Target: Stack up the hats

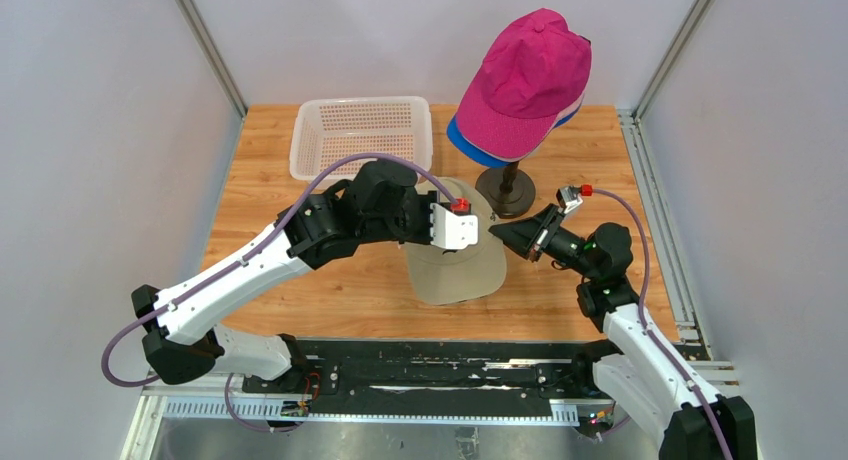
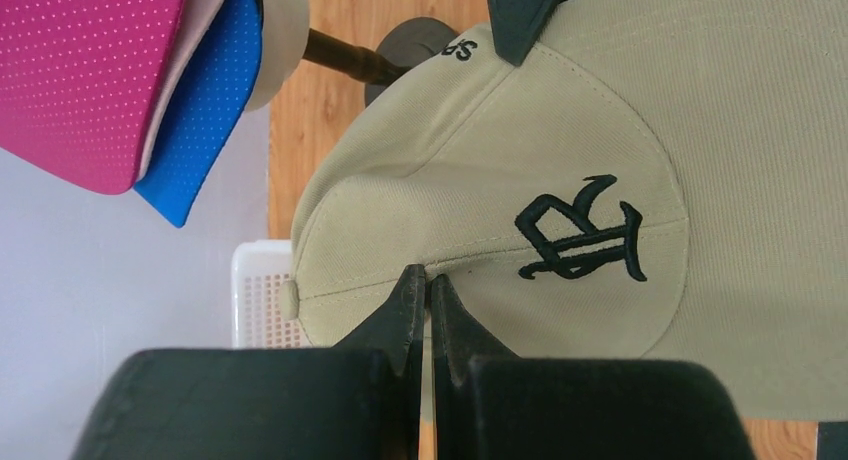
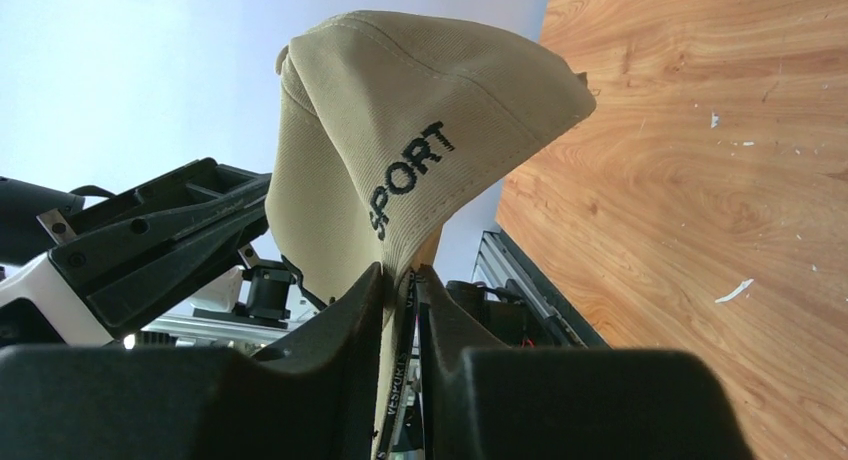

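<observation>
The khaki hat [image 1: 455,270] with a dark logo hangs well above the table between both arms. My left gripper [image 1: 468,228] is shut on a fold of its crown seam [image 2: 428,278]. My right gripper [image 1: 507,234] is shut on the hat's lower edge and inner band [image 3: 402,275], below the word SPORT on the khaki hat [image 3: 400,130]. The khaki hat [image 2: 480,200] fills the left wrist view. A magenta hat [image 1: 530,75] sits on top of a royal blue hat [image 1: 468,143] on the stand at the back; a pale layer shows between them [image 2: 205,30].
A white perforated basket [image 1: 362,108] stands at the back left of the wooden table [image 1: 260,230]. The dark stand base [image 1: 505,192] is just behind the two grippers. Metal rails [image 1: 660,210] run along the right edge.
</observation>
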Robot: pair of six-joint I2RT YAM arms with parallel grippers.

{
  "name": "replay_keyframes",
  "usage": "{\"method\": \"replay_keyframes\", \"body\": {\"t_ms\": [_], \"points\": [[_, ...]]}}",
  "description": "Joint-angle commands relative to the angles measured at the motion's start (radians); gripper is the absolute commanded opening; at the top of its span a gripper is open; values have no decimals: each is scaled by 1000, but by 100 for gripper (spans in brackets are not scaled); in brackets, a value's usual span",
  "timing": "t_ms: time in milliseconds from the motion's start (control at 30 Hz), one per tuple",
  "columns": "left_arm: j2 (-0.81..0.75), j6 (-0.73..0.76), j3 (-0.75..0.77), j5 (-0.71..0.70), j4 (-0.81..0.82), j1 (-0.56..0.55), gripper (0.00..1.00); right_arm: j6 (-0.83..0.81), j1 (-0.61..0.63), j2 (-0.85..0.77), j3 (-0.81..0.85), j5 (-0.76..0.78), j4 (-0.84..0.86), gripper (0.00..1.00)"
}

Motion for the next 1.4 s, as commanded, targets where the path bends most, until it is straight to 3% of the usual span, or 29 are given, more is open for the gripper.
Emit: {"method": "replay_keyframes", "body": {"t_ms": [0,67,267,367,533,667,867,1133,1367], "points": [[-21,16,5,36,21,5,0,12,21,0,-15,7,58,11],[-22,17,5,34,19,5,0,14,20,0,-16,8,61,2],[-23,-27,14,-66,39,4,1,16,22,-19,-20,12,69,1],[-27,-59,13,-145,69,5,15,16,22,-27,-22,18,78,1],[-40,-122,4,-299,110,5,50,19,25,-29,-21,32,105,1],[-60,-181,-9,-442,154,10,61,-1,51,-23,-1,52,119,1],[-100,-314,13,-634,186,62,63,-96,155,-1,105,111,74,0],[-204,-492,27,-784,204,123,66,-298,336,129,373,229,3,0],[-247,-580,48,-874,142,131,69,-393,377,287,628,243,-19,0]]}}
